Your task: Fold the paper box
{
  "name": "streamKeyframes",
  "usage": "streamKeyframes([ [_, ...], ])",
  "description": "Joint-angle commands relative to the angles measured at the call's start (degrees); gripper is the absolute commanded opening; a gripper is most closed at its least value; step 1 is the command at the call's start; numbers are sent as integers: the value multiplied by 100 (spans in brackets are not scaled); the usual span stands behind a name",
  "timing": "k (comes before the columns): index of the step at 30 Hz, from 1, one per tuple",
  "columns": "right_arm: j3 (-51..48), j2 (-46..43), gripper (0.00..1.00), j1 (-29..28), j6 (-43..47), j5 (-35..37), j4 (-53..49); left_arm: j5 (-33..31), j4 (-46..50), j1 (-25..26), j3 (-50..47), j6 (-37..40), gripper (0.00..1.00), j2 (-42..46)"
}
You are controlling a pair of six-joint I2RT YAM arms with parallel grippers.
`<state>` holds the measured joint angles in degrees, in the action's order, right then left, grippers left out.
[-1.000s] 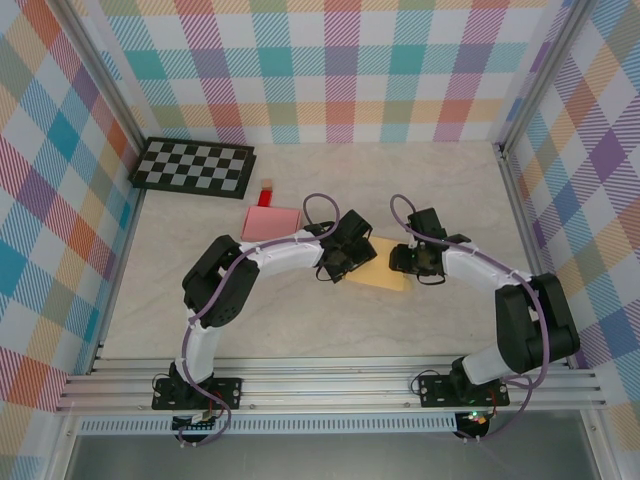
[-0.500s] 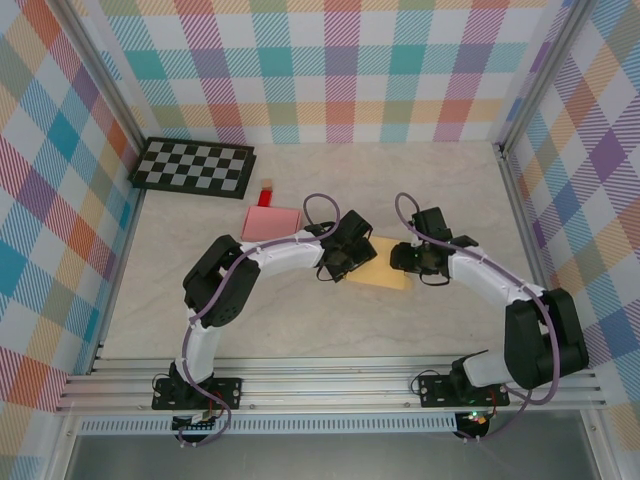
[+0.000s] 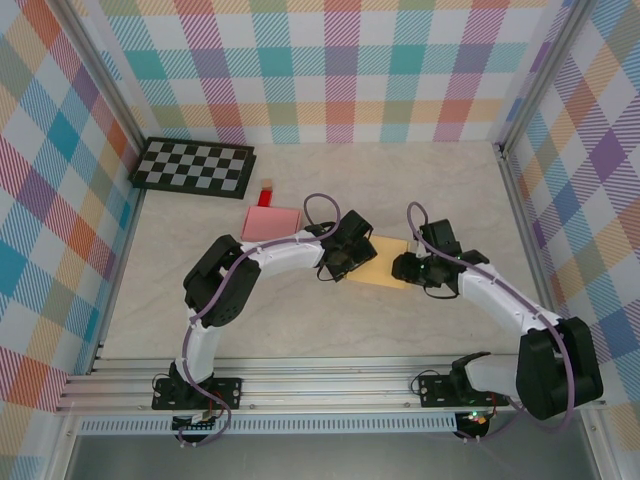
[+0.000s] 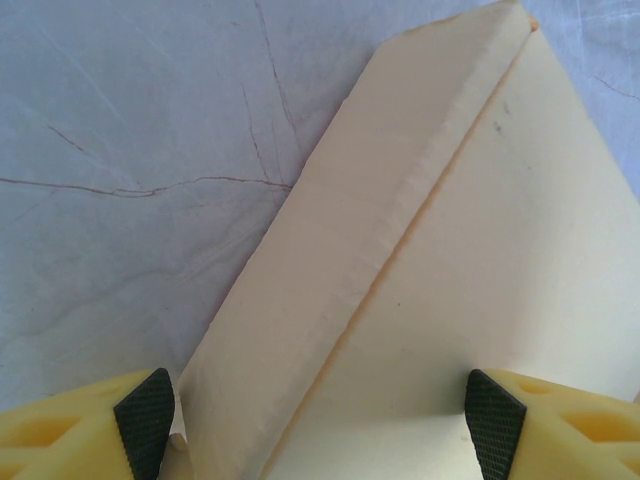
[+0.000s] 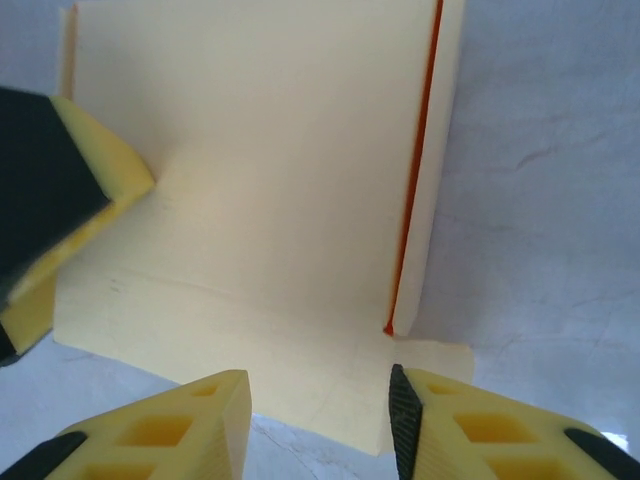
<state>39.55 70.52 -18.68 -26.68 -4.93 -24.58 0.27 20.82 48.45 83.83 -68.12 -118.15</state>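
Bare tabletop (image 3: 300, 330) runs along the near edge. Mid-tabletop, the flat cream paper box (image 3: 380, 270) lies between the grippers. The left gripper (image 4: 320, 415), jaws spread wide, straddles its raised fold. The right gripper (image 5: 320, 405), jaws apart on nothing, hangs over its right edge, perhaps touching. A pink sheet (image 3: 270, 222) and checkerboard (image 3: 193, 165) lie toward the far-left corner. Since a second ago the right jaws have narrowed; the box has stayed.
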Motion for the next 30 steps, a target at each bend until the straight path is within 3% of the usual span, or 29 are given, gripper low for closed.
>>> streamKeyframes([
  [1, -232, 3, 41, 40, -387, -333, 295, -305, 309, -63, -28, 35, 78, -178],
  [15, -386, 354, 47, 40, -238, -334, 753, -338, 297, -54, -87, 40, 78, -136],
  [20, -326, 393, 47, 41, -244, -666, 966, -342, 301, -62, -80, 53, 78, -138],
  [30, -212, 440, 45, 44, -48, -387, 721, -346, 309, -58, -71, 67, 77, -138],
])
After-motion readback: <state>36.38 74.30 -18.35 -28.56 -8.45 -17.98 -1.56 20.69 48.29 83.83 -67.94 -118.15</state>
